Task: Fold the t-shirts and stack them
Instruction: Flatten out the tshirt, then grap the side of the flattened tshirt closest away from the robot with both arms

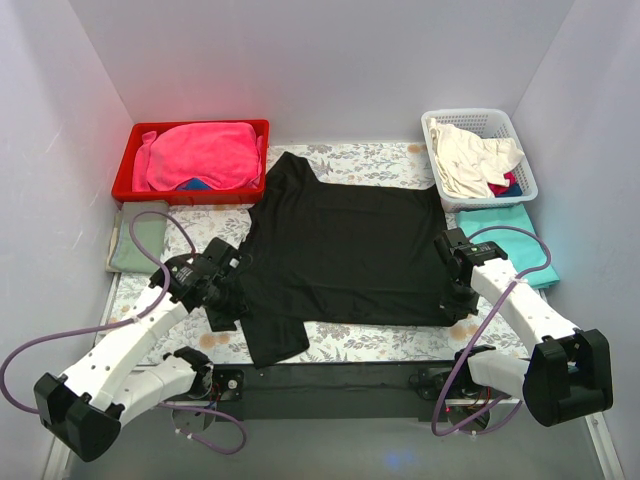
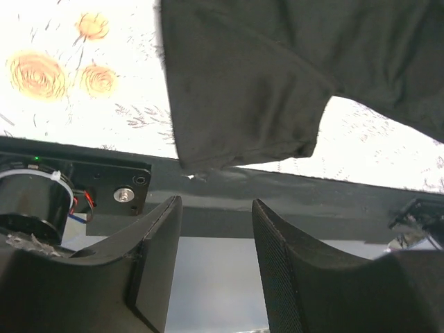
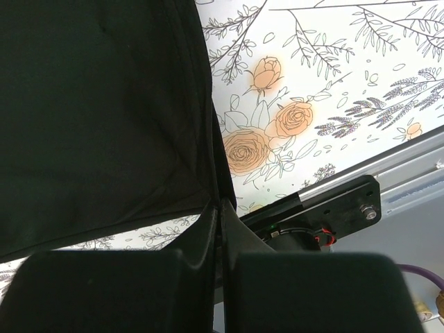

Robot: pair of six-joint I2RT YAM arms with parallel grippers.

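Black t-shirt [image 1: 340,250] spread flat on the floral table [image 1: 375,342] — one edge pinched.
Left gripper [image 2: 215,208] gapes half-wide and empty just short of the near sleeve [image 2: 236,97]; right gripper [image 3: 220,208] clamps the shirt's edge — beyond, a folded teal t-shirt [image 1: 512,228] lies beside the white basket [image 1: 520,180].

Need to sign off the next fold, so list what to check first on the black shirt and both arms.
1. Right fingers shut on black t-shirt's near right corner: ok.
2. Left fingers holding the sleeve: not ok; open, short of it.
3. Shirt body spread flat: ok.
4. Both fabric layers pinched at right: cannot tell.
5. Teal t-shirt clear of black one: ok.
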